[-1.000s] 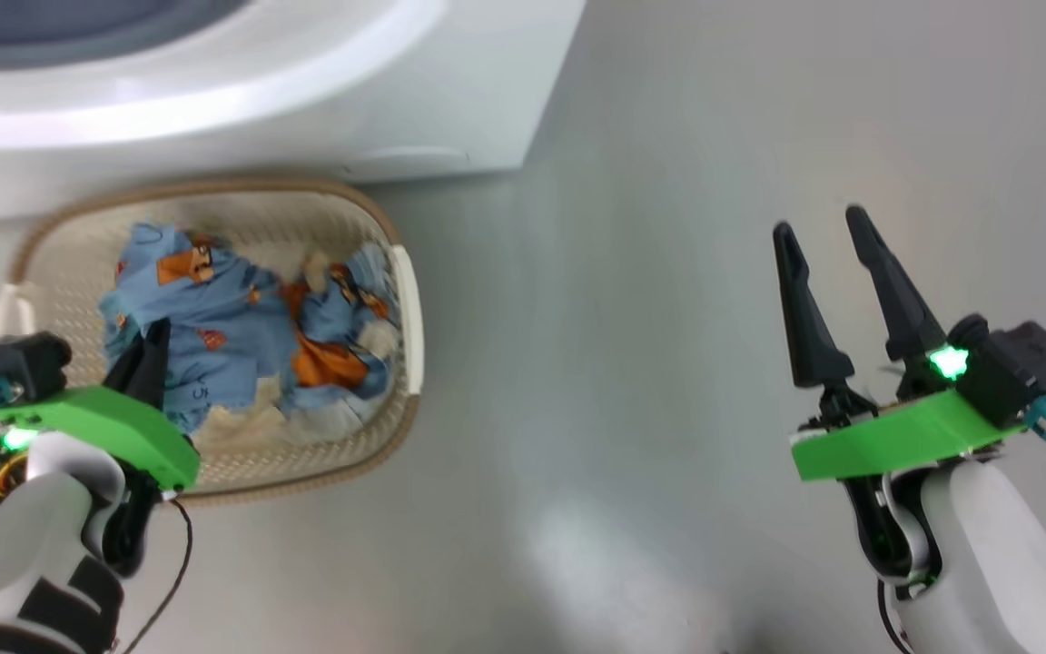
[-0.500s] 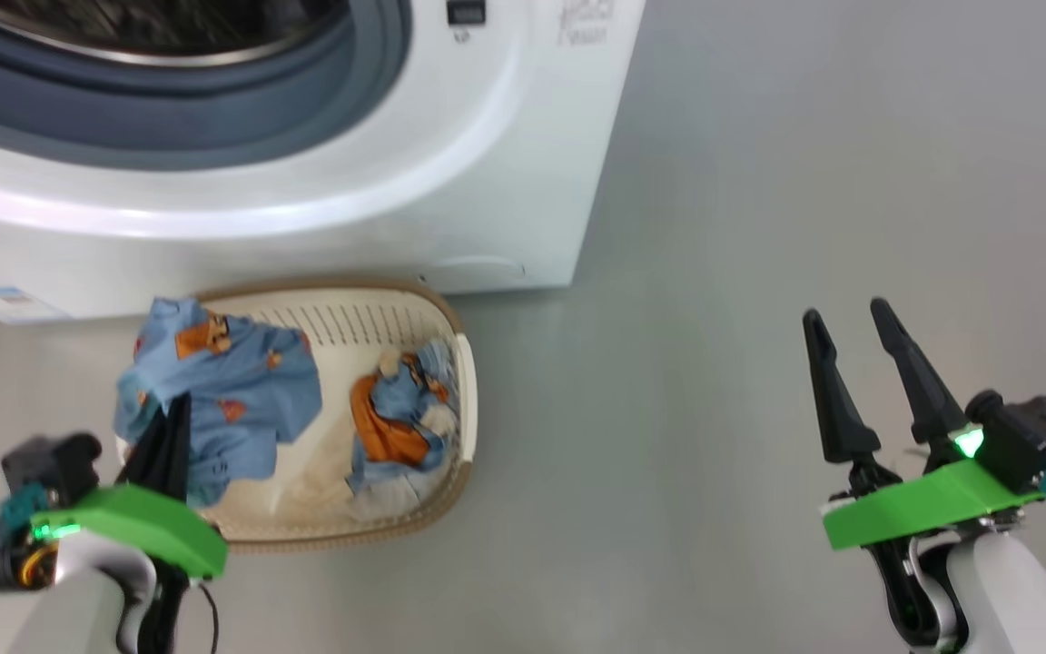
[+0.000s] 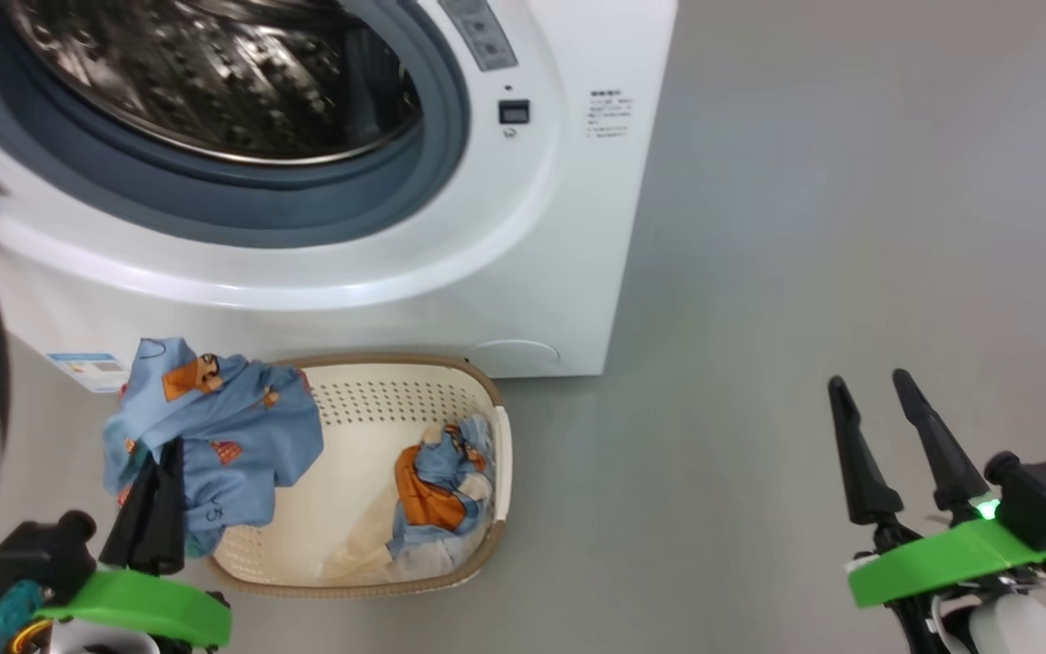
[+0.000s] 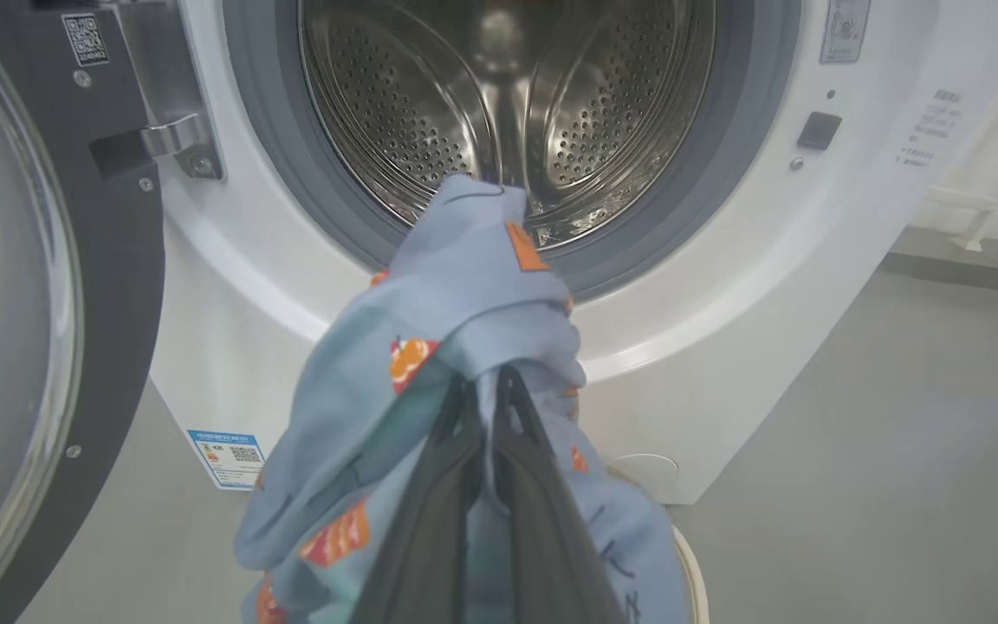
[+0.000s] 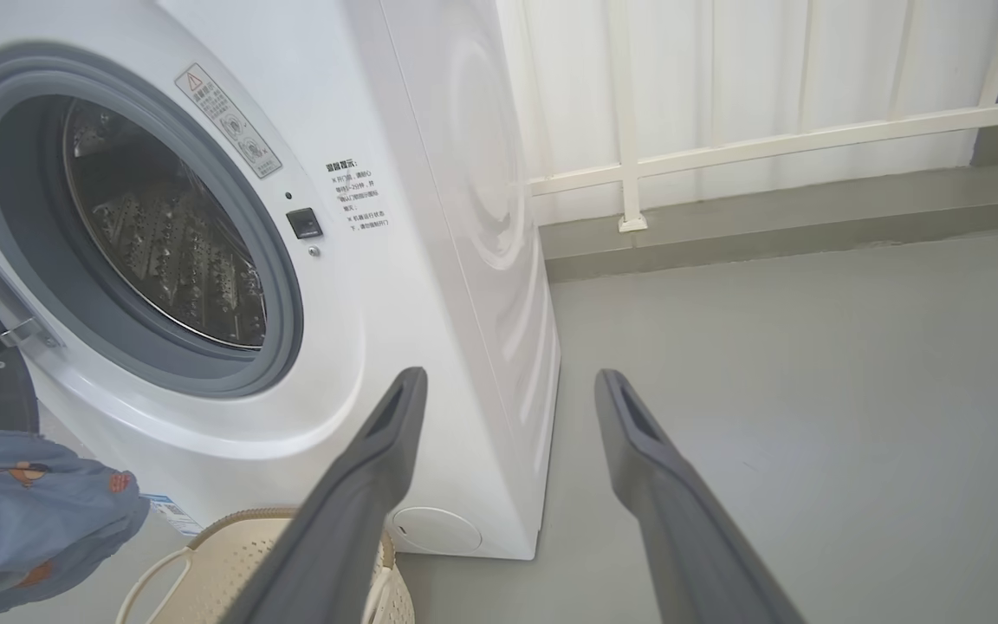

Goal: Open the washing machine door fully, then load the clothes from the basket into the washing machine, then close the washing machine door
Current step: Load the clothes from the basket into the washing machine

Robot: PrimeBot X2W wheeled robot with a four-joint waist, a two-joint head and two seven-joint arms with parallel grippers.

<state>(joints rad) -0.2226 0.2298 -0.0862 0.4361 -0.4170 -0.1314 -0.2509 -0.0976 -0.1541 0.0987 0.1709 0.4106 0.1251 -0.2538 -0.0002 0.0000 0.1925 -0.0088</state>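
The washing machine (image 3: 505, 272) stands with its steel drum (image 3: 214, 82) exposed. Its black-rimmed door (image 4: 31, 303) hangs swung out to the left. My left gripper (image 4: 486, 381) is shut on a light blue garment (image 3: 214, 427) with orange prints, held above the left end of the cream basket (image 3: 396, 361), below the drum opening. More of the clothes (image 3: 437, 490) lie in the basket's right end. My right gripper (image 3: 868, 379) is open with nothing in it, over bare floor well right of the basket. The right wrist view shows the held garment (image 5: 22, 511) at its lower left.
Grey floor (image 3: 804, 227) stretches to the right of the machine. A white railing and wall (image 5: 767, 139) stand behind it. A blue label sticker (image 3: 87, 368) sits low on the machine's front, beside the door.
The head camera has tilted up, bringing the drum into view. My left gripper has lifted the blue garment up out of the basket. The right gripper stays open.
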